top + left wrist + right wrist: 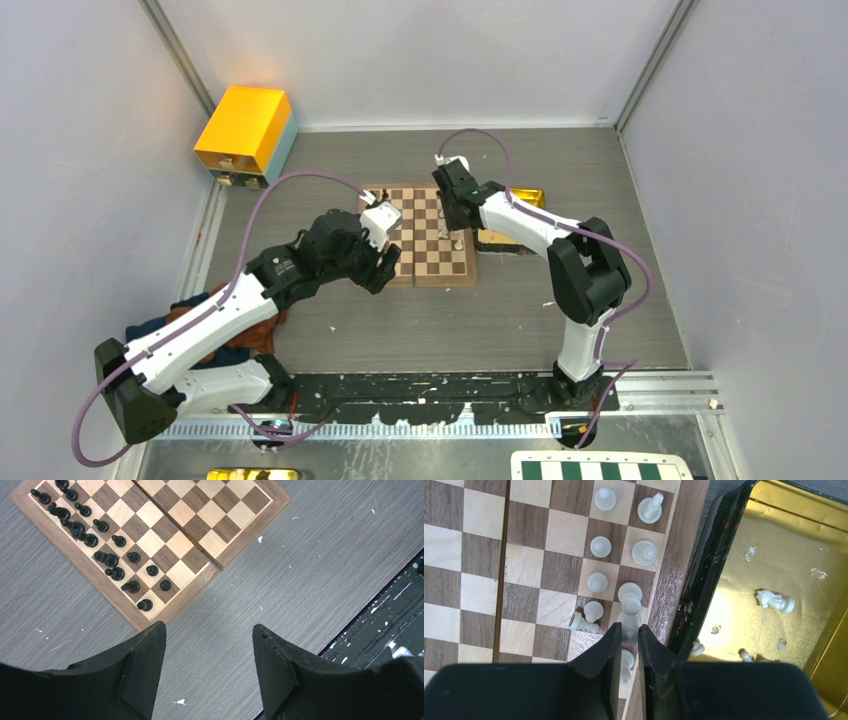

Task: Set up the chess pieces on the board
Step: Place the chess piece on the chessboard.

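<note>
**Right hand** (628, 642): clenched on one white piece (626, 664), which shows in the narrow gap between the two fingers. The hand sits over the board (484, 580), at the board edge beside the gold tray (824, 580).

- Directly ahead of the fingertips, the standing white pieces (600, 546) form two short rows along that edge.
- Just left of the fingertips, a white pawn (583, 624) lies on its side on the board.
- To the right of the hand, the tray holds a white knight (775, 601), lying down. Two smaller white items sit near the tray's dark rim, too small to identify.

**Left hand** (207, 672): released. Its fingers (145, 675) stand wide apart with nothing between them, above bare desk (310, 580).

- The near corner of the board is ahead and to the left of the fingertips, not touching them.
- The black pieces (107, 558) stand in two rows along the board edge on the far left of this hand.

In the top view, the board lies between the two hands.
</note>
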Controlling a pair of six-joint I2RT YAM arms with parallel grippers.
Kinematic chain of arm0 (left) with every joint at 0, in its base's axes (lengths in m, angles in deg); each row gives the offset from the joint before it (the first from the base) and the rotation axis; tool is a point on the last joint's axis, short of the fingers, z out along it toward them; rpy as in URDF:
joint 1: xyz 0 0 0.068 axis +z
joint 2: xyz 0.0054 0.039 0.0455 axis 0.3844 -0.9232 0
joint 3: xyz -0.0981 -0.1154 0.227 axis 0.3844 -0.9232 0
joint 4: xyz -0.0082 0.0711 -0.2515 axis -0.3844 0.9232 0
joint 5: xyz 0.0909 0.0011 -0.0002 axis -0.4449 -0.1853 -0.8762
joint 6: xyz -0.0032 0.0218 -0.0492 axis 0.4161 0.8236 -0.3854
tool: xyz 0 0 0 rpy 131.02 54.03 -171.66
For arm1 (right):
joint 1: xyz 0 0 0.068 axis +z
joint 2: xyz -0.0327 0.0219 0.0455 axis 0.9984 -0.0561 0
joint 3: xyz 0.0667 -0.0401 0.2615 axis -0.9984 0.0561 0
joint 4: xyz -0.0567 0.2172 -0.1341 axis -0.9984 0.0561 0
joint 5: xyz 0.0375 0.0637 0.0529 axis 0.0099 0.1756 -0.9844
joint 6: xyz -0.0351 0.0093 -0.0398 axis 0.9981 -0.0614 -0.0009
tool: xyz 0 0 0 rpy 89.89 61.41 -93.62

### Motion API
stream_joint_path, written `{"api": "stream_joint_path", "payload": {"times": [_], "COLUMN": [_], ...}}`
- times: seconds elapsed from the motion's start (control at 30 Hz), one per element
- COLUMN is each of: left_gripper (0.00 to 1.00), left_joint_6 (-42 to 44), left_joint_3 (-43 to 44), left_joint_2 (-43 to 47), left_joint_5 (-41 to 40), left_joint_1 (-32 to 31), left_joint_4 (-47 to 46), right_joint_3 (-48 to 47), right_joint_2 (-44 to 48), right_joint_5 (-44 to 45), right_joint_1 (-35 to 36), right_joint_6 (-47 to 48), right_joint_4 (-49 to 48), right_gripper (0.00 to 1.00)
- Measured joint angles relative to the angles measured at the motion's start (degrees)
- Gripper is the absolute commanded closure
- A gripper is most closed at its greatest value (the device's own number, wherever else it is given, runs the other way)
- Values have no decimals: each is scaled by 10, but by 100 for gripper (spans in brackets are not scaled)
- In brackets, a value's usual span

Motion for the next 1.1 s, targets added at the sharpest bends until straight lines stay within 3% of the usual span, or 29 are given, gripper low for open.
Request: {"api": "stream_joint_path", "payload": {"times": [0.77, 0.97, 1.1], "left_gripper": [35, 36, 35], "left_joint_6": [9, 9, 9], "left_joint_3": [-1, 0, 0], "left_joint_2": [0, 0, 0], "left_joint_5": [0, 1, 1], "left_joint_1": [5, 5, 5], "left_joint_4": [-6, -7, -8], "right_joint_3": [15, 16, 16], "right_joint_2": [0, 0, 0], "right_joint_5": [0, -5, -7], "right_joint_1": [0, 0, 0], "right_joint_6": [-3, -3, -3], "right_joint_4": [-4, -4, -5], "right_gripper": [99, 76, 70]}}
